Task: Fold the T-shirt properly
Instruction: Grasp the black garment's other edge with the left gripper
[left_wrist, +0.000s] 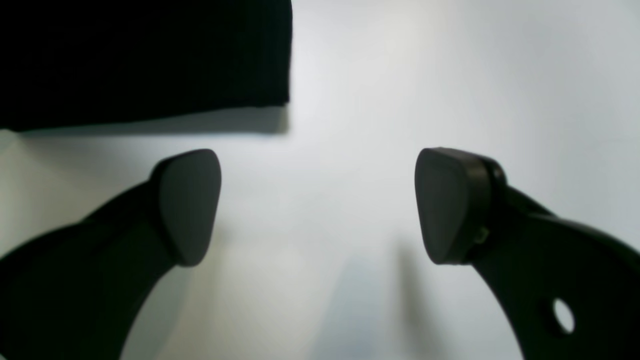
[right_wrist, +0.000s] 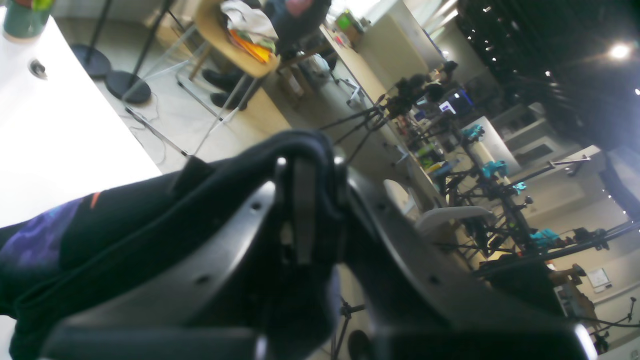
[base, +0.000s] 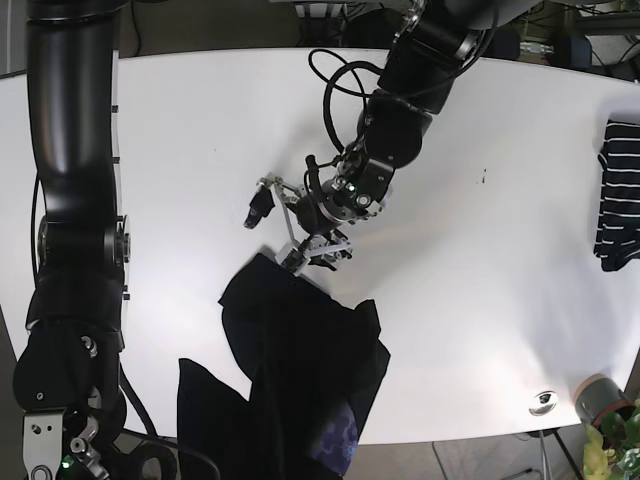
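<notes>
The black T-shirt (base: 300, 380) lies crumpled at the table's front edge, with a purple print (base: 340, 435) showing. My left gripper (base: 278, 233) is open and empty just beyond the shirt's far corner. In the left wrist view this gripper (left_wrist: 317, 205) has both pads spread over the bare white table, and the shirt's corner (left_wrist: 145, 60) lies ahead at the upper left. In the right wrist view my right gripper (right_wrist: 305, 200) is shut on a fold of the black T-shirt (right_wrist: 150, 210), lifted above the table. That gripper is out of the base view.
A folded striped garment (base: 620, 195) lies at the table's right edge. A green cup (base: 598, 398) with a plant and a small metal disc (base: 543, 402) stand at the front right corner. The right arm's column (base: 70, 150) rises along the left side.
</notes>
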